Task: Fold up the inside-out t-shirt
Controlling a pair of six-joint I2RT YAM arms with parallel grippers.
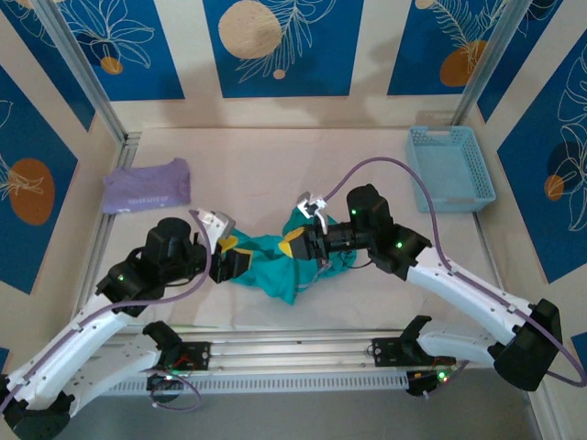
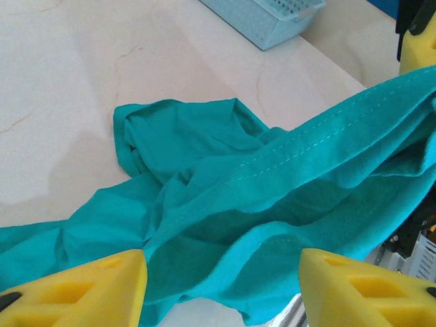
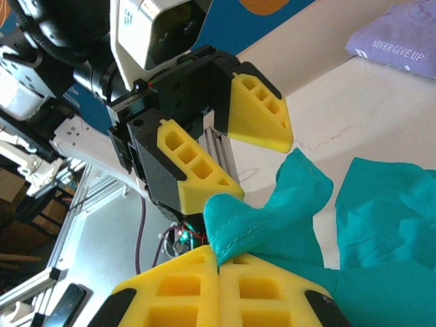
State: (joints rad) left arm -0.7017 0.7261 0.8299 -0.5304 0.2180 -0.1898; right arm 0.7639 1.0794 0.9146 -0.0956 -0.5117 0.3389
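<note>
Fingers of the right gripper pinch the stitched hem of the limp, light teal-green cotton t-shirt; left gripper spread open; hems likely grip best.

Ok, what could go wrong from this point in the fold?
The right gripper pinches only a thin edge of the t-shirt hem; it could slip out. The left gripper is open, so the bunched t-shirt is held at one point and may crumple further. The grippers sit close; they might collide.

The teal t-shirt lies rumpled on the pale tabletop; the left end effector stands open above it; a blue basket sits beyond.
</note>
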